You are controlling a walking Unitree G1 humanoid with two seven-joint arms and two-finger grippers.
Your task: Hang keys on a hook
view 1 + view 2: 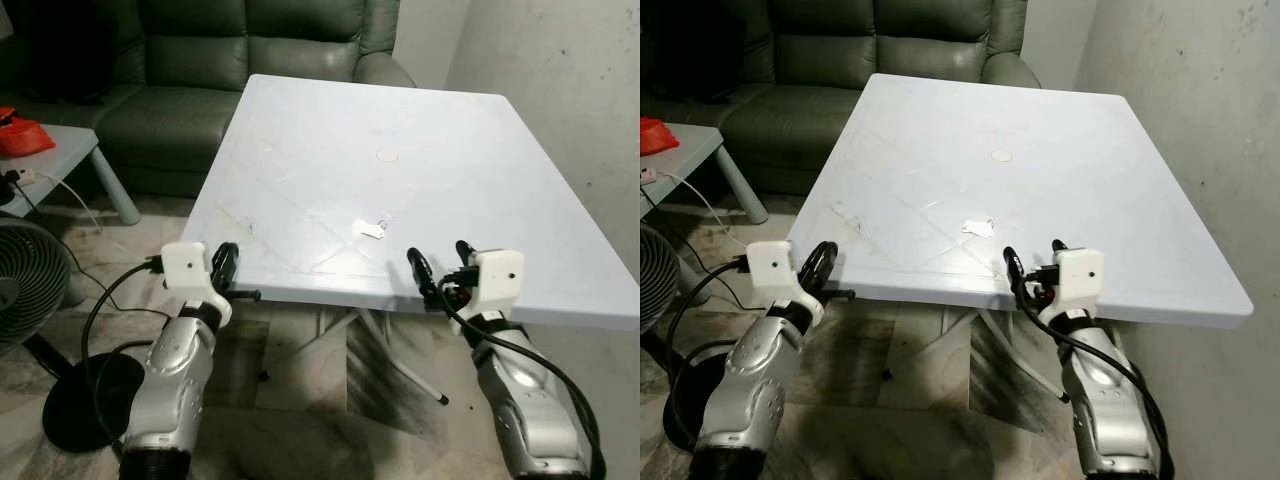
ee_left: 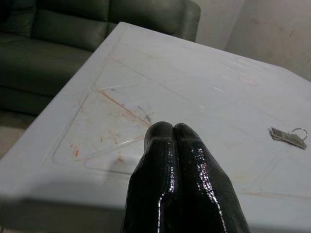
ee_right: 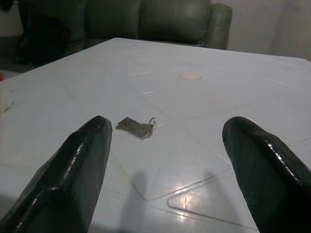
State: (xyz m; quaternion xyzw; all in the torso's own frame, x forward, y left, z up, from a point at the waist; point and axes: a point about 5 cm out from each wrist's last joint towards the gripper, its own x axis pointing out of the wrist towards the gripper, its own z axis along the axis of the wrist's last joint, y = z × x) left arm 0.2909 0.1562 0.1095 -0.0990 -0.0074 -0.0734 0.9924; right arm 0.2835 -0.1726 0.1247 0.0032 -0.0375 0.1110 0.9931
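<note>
One key tag (image 3: pixel 136 127) lies ungrasped on table (image 1: pixel 450 140); right gripper (image 3: pixel 165 160) spread, must reach in; left gripper (image 2: pixel 172 133) closed.

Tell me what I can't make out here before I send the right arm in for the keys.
- Keys: too small in every view to count them or read the tag; a ring shows at one end.
- Hook: I can't pick one out on the wall or elsewhere.
- Table underside: its legs are largely hidden by the top in the eye views.
- Left gripper: its shut jaws block the near table edge in the left wrist view.
- Right gripper: jaws open, keys ahead between them.
</note>
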